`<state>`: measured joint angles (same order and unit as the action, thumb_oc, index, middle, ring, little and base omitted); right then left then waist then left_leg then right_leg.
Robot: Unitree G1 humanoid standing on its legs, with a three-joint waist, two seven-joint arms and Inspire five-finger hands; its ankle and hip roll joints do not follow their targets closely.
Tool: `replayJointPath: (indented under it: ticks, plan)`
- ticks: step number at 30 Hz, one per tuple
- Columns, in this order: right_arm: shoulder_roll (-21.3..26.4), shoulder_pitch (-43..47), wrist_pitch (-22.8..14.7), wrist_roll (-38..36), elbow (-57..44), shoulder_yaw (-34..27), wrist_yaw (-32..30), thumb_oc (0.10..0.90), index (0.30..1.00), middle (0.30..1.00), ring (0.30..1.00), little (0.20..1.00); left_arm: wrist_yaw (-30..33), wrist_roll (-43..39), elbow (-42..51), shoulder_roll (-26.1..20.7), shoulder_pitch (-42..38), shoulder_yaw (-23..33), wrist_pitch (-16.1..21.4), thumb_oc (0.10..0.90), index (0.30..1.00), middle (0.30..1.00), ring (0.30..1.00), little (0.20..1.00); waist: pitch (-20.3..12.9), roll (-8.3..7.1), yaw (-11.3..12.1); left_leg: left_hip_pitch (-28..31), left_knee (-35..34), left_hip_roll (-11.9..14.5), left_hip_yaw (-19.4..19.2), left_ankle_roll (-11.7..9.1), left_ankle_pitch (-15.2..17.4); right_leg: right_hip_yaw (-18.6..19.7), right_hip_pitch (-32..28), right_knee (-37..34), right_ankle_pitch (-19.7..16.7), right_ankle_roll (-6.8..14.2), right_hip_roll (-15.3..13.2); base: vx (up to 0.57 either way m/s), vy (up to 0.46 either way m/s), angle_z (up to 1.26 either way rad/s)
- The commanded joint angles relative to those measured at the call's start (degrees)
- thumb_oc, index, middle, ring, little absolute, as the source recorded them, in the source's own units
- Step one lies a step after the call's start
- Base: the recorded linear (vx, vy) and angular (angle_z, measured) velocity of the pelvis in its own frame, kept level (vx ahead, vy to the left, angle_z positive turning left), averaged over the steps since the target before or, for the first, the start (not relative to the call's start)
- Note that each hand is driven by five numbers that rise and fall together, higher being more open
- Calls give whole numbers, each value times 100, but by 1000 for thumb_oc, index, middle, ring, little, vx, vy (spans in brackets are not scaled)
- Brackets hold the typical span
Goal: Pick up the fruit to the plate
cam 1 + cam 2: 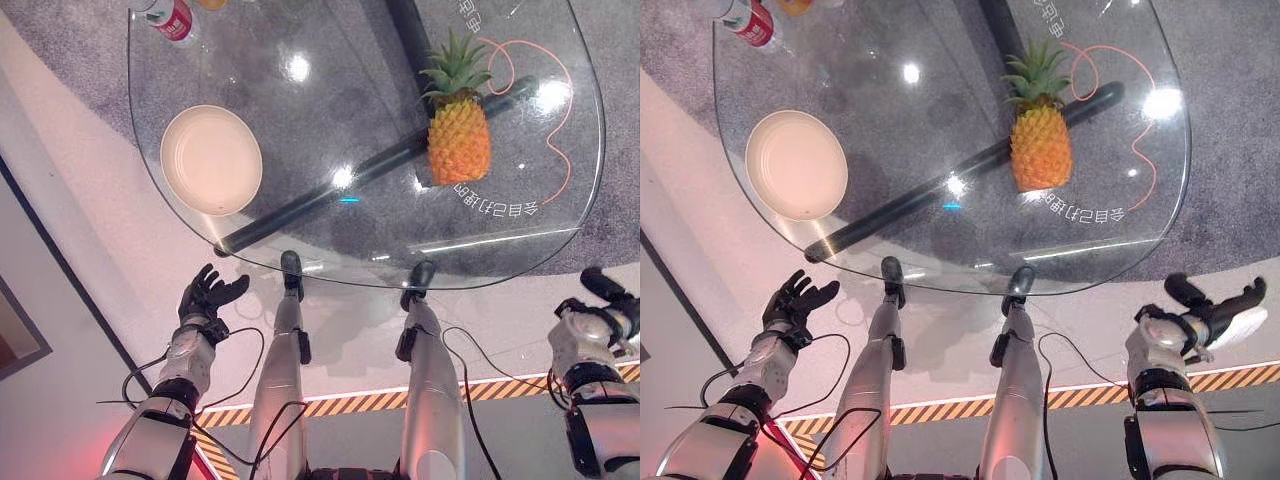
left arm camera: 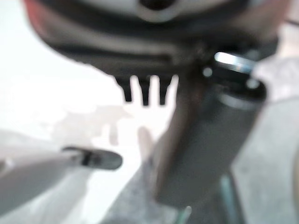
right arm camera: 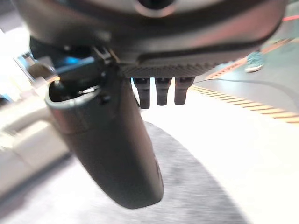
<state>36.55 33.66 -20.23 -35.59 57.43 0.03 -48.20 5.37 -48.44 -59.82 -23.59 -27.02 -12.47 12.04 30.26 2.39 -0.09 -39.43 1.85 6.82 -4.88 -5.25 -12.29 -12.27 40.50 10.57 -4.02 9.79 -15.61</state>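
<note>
A pineapple point(image 1: 458, 130) with a green crown lies on the right part of the glass table point(image 1: 330, 100). An empty cream plate point(image 1: 211, 160) lies on the table's left part, well apart from the fruit. My left hand point(image 1: 208, 297) hovers below the table's near edge, under the plate side, fingers relaxed and holding nothing. My right hand point(image 1: 1200, 318) hangs off the table's near right corner, fingers straight, also holding nothing. In the wrist views the left thumb point(image 2: 205, 140) and the right thumb point(image 3: 112, 149) stand out with nothing in the grasp.
A red-labelled bottle point(image 1: 172, 18) and an orange item point(image 1: 210, 3) sit at the table's far left edge. A dark tube point(image 1: 370, 175) runs under the glass. An orange cord point(image 1: 560, 110) curves past the pineapple. A striped tape line point(image 1: 380, 402) marks the floor.
</note>
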Motion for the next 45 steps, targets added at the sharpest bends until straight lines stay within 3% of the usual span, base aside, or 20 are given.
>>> replayJointPath:
  ticks: [1, 5, 11, 14, 21, 30, 38, 45]
  plan:
    - [800, 22, -615, 234, -350, -210, -886, 800, 900, 900, 900, 900, 11, -22, -262, -296, 209, 104, 180, 800, 900, 900, 900, 900, -47, -213, 148, 105, 434, 176, 262, -230, 641, -101, 106, -172, -685, 333, -158, -10, 32, 0]
    - [847, 55, -846, 776, -1222, -166, -1595, 800, 900, 900, 900, 900, 5, -60, -203, -286, 292, 136, 188, 800, 900, 900, 900, 900, -47, -200, 127, 83, 396, 152, 258, -223, 613, -112, 133, -171, -682, 334, -173, -5, 30, 2]
    - [892, 117, -866, 1691, -2363, -90, -1862, 800, 900, 900, 900, 900, -61, -70, -190, -261, 342, 215, 171, 800, 900, 900, 900, 900, -47, -172, 85, 68, 360, 144, 233, -205, 582, -75, 169, -170, -653, 332, -185, -4, 41, 1]
    - [861, 168, -475, 2439, -3373, 152, -1821, 800, 900, 900, 900, 900, -82, -62, -139, -183, 420, 271, 212, 800, 900, 900, 900, 900, -47, -145, 63, 105, 304, 132, 197, -192, 544, -41, 157, -201, -646, 330, -191, -5, 72, -3]
    - [595, 39, 224, 3223, -4816, 599, -1211, 800, 900, 900, 900, 900, -100, 93, -52, -5, 586, 414, 292, 800, 900, 900, 900, 900, -47, -101, 47, 124, 260, 116, 145, -162, 481, -5, 151, -206, -607, 319, -218, 5, 27, -2]
    - [398, -3, 721, 3221, -5425, 1332, -126, 800, 900, 900, 900, 900, -99, 191, -63, 174, 658, 406, 397, 800, 900, 900, 900, 900, -47, -48, 72, 203, 188, 112, 69, -156, 413, -12, 95, -197, -561, 289, -222, 0, 4, 0]
    - [297, -26, 1033, 3109, -5484, 1762, 358, 800, 900, 900, 900, 900, -118, 179, -155, 217, 607, 362, 411, 800, 900, 900, 900, 900, -47, -35, 70, 235, 161, 120, 19, -173, 378, -18, 82, -187, -552, 273, -221, 0, 0, 0]
    - [274, -21, 1321, 3037, -5466, 2063, 324, 800, 900, 900, 900, 900, -74, 139, -151, 242, 552, 269, 405, 800, 900, 900, 900, 900, -47, -16, 70, 258, 130, 122, -6, -177, 351, -9, 94, -179, -555, 267, -214, 0, 0, 0]
